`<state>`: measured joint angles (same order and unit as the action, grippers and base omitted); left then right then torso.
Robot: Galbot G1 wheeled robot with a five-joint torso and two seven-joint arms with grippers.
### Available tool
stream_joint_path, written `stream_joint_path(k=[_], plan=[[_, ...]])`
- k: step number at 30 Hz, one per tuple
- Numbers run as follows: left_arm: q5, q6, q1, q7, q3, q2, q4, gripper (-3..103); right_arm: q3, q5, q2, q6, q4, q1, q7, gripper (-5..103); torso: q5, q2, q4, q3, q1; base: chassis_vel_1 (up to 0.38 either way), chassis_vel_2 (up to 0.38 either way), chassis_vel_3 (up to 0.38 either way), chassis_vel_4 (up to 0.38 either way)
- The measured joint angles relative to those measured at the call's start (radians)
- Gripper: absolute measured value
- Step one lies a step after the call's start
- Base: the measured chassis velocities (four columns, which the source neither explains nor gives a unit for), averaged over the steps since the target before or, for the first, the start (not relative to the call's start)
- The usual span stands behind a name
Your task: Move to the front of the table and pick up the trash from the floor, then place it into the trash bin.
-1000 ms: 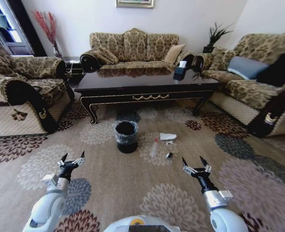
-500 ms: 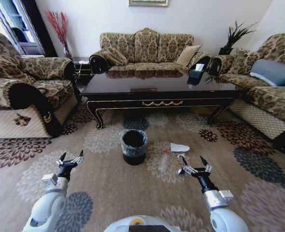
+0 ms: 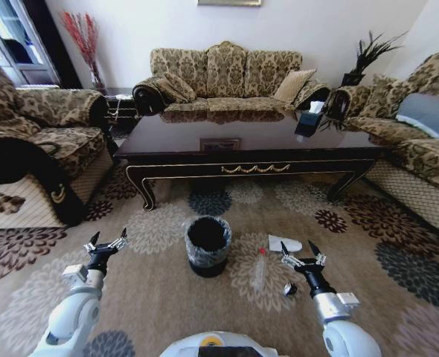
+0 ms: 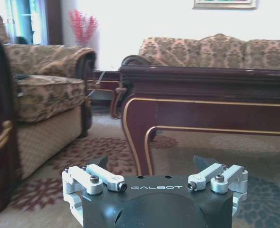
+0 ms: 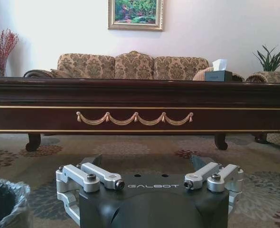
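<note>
Left gripper (image 3: 106,243): hovered near and left over the floor (image 3: 160,297), jaws spread, holding nothing.
Trash bin (image 3: 207,245): stood on the carpet in front of the table (image 3: 249,149), just left of the litter; its thin liner could snag on a descending jaw.
Bottle (image 3: 260,269): lay on the floor right of the bin (clear plastic, round body), so it could roll away or slip from a pinch.
White paper (image 3: 284,243): lay beyond the bottle, nearer the table; flat on the pile, hard to get under.
Dark scrap (image 3: 289,288): sat just beside the right gripper (image 3: 302,256), whose jaws were open and empty; too small to identify.
Hidden: the bin's contents were lost in shadow; the far sides of the surface were cut off.
</note>
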<state>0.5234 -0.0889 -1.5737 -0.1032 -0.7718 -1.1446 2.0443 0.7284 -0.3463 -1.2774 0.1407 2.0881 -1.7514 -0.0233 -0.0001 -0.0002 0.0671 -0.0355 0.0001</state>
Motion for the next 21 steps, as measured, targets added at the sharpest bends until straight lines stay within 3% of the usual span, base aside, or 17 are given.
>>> stream_joint_path(k=[7,12,15,16,20,21], plan=[[0.012,-0.057,-0.043,0.012,0.037,0.037,0.147,100,-0.004,0.017,0.0,0.0,-0.015,0.008,0.014,100,0.0003,0.0,0.0,0.0,0.0,-0.027,0.044,0.045,-0.028],[0.028,-0.123,-0.025,-0.06,0.131,0.078,0.24,100,-0.01,0.029,-0.003,0.0,-0.024,0.01,0.016,100,0.0003,0.0,-0.0001,0.001,0.0,0.0,0.0,0.0,0.0],[0.18,-0.248,0.057,-0.188,0.262,0.128,0.282,100,-0.02,0.041,-0.007,0.0,-0.025,0.012,0.016,100,-0.0001,0.0,0.0003,0.0,0.0,0.0,0.0,0.0,0.0],[0.18,-0.248,0.057,-0.188,0.262,0.128,0.282,100,-0.02,0.041,-0.007,0.0,-0.025,0.012,0.016,100,-0.0001,0.0,0.0003,0.0,0.0,0.0,0.0,0.0,0.0],[0.329,-0.392,0.115,-0.297,0.327,0.198,0.307,100,-0.061,0.053,0.0,-0.004,-0.024,0.033,0.022,100,0.0004,0.0,-0.0002,0.0,0.0,0.0,0.0,0.0,0.0],[0.329,-0.392,0.115,-0.297,0.327,0.198,0.307,100,-0.061,0.053,0.0,-0.004,-0.024,0.033,0.022,100,0.0004,0.0,-0.0002,0.0,0.0,0.0,0.0,0.0,0.0]])
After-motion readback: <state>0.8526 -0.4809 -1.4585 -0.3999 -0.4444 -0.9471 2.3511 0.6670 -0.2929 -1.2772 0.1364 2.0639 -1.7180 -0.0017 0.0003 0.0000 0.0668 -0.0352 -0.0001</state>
